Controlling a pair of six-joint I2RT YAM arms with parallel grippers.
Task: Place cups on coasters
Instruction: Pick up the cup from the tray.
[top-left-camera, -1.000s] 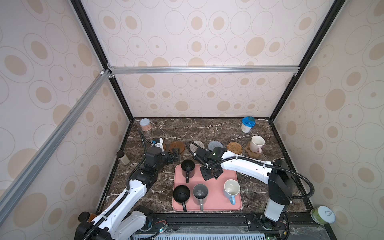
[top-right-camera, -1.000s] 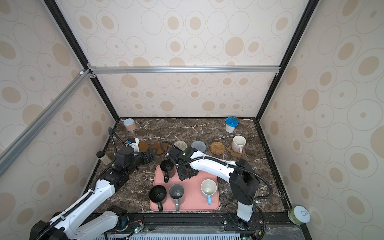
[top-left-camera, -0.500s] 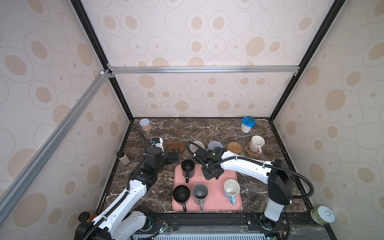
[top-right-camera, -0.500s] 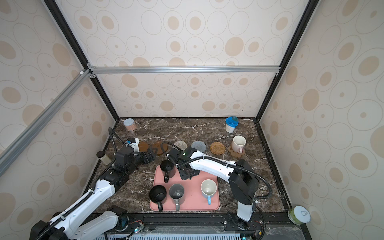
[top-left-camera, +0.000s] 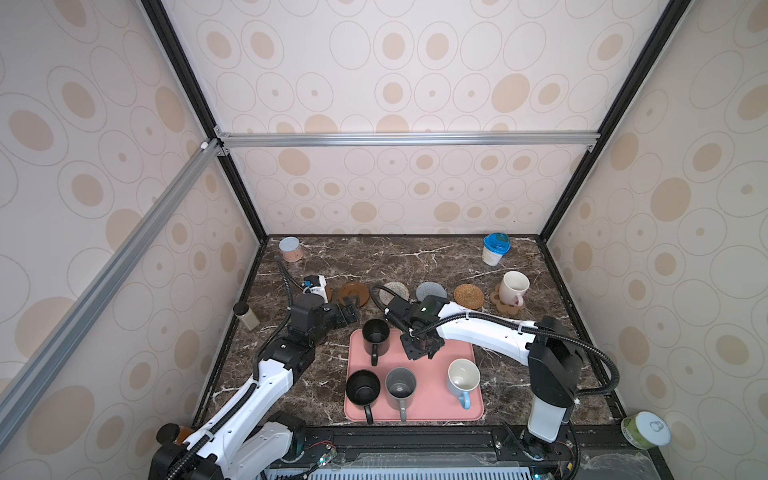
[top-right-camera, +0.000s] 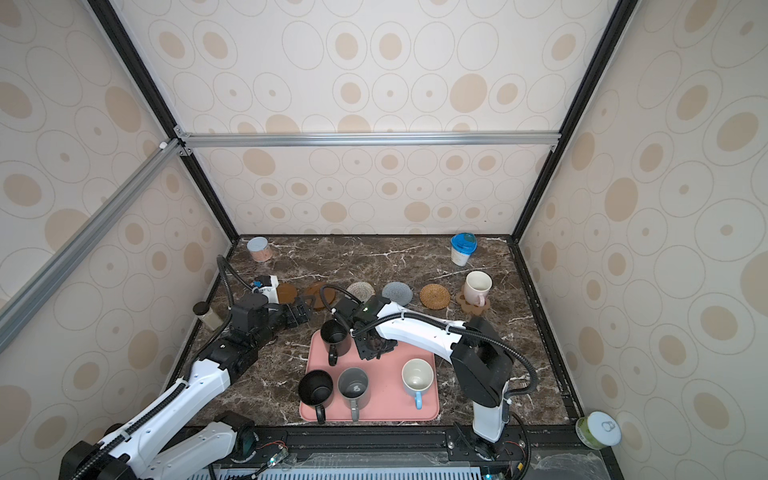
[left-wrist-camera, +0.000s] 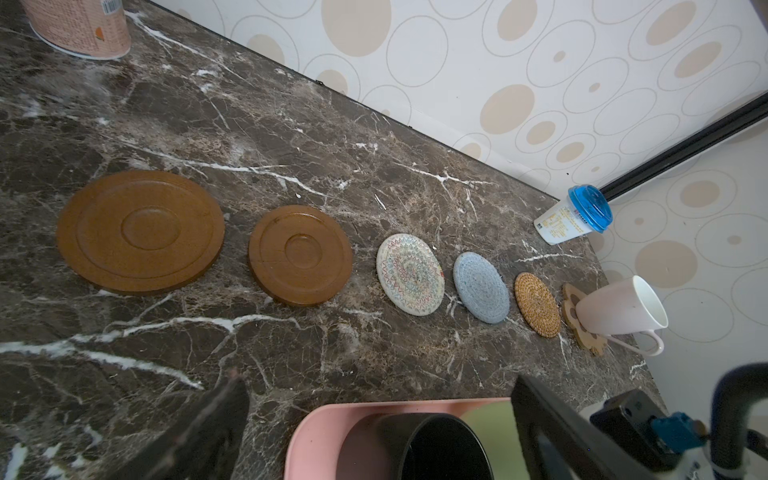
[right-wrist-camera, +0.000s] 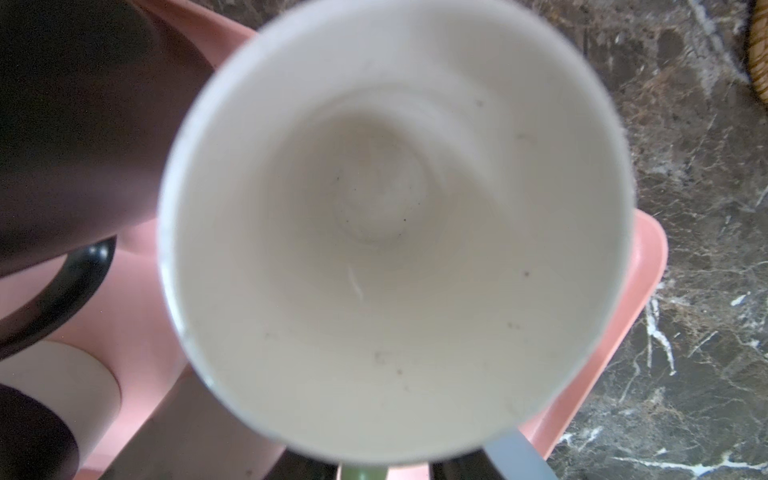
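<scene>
Mid-pickup, your right claw sat over the light green cup, grip unclear, left claw gaping empty; next likely needed a firm hold, then the rattan coaster.

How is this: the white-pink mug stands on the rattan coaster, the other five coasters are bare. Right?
No. The white-pink mug stands on the paw coaster, beside the rattan coaster; the left wrist view shows it. The rest holds.

Beige oval-patterned walls, aluminium crossbar, black corner posts, dark marble tabletop.
</scene>
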